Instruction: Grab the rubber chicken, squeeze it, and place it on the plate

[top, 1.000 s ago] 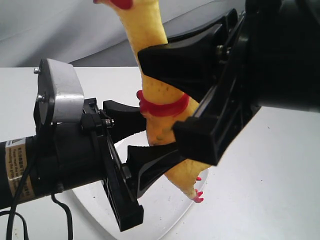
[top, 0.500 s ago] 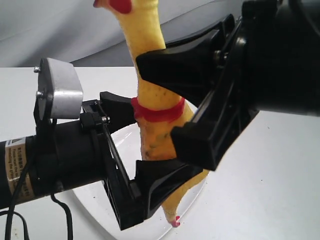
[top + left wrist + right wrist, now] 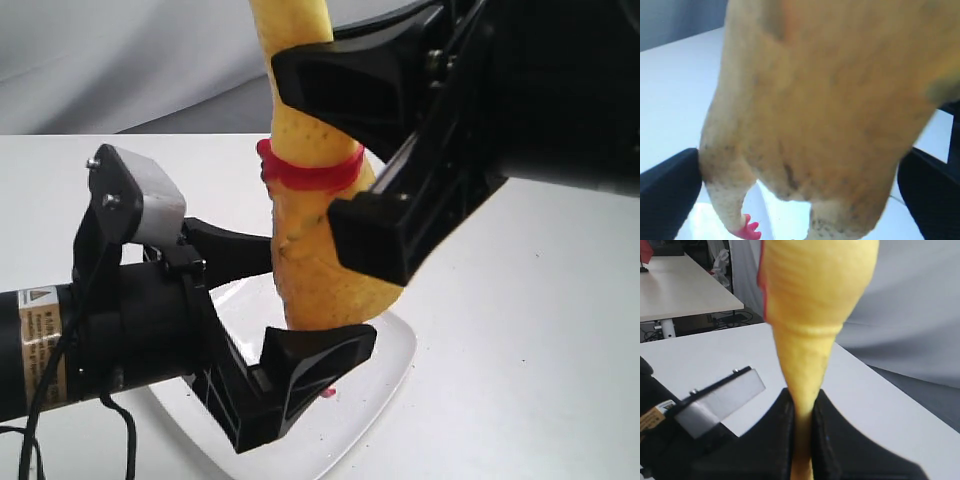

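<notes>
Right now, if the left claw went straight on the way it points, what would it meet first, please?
The rubber chicken: its lower body hangs between the left claw's fingers, so the palm would likely meet it at once.

I see bright, even light and soft shadows, though the rubber chicken [image 3: 815, 110] is badly blurred at my left wrist.
</notes>
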Robot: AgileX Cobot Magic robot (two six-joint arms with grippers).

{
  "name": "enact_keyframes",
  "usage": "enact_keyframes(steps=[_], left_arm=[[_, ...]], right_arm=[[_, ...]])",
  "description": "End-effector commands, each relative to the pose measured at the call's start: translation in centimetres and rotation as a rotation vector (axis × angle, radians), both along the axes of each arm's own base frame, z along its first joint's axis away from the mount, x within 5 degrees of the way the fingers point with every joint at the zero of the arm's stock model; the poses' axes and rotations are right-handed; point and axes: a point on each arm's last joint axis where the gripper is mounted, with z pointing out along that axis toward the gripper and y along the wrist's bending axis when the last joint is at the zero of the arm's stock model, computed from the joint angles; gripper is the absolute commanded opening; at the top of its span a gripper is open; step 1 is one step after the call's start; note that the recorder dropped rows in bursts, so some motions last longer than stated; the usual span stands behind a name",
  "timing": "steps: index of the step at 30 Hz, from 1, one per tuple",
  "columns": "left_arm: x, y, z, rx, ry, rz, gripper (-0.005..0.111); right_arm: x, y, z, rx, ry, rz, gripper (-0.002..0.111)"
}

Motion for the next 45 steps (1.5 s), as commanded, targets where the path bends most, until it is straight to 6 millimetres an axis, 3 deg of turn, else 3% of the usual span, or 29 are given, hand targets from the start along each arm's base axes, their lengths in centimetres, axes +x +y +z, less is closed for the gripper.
enact_keyframes(steps=[1,7,19,21,25,26,30,37,39,42,45], left_arm=[[-0.5,0.5,1.8,-0.078,-0.033,0.014,0.102],[-0.6,1.2,2.0,-0.034,-0.04,0.066,0.102],[-0.4,1.4,1.9,-0.012,-0.041,0.085,0.102],[0.0,1.1,2.2,-0.006,-0.066,0.089,0.093],[0.3,0.5,2.9,-0.026,-0.108,0.049,0.042],[0.3,0.5,2.9,-0.028,-0.109,0.048,0.025],[0.3,0.6,2.8,-0.012,-0.113,0.046,0.0],[0.3,0.6,2.8,-0.009,-0.116,0.044,0.001],[0.3,0.6,2.8,-0.008,-0.115,0.045,0.008],[0.3,0.6,2.8,-0.008,-0.115,0.045,0.035],[0.2,0.6,2.8,0.0,-0.122,0.039,0.08]], right_arm=[[1.1,0.9,-0.5,0.002,-0.043,-0.026,0.0],[2.1,1.9,-1.0,0.038,-0.044,-0.054,0.0],[2.2,1.9,-0.8,0.064,-0.047,-0.064,0.0],[2.1,2.0,-0.9,0.062,-0.033,-0.06,0.0],[2.0,2.0,-1.2,0.039,-0.013,-0.051,0.0],[2.0,2.0,-1.2,0.039,-0.013,-0.051,0.0],[2.0,2.0,-1.2,0.045,-0.001,-0.053,0.0],[2.0,2.0,-1.2,0.043,0.003,-0.052,0.0],[2.0,2.0,-1.3,0.039,0.006,-0.051,0.0],[2.0,2.0,-1.3,0.032,0.012,-0.048,0.0],[2.0,2.0,-1.4,0.037,0.024,-0.049,0.0]])
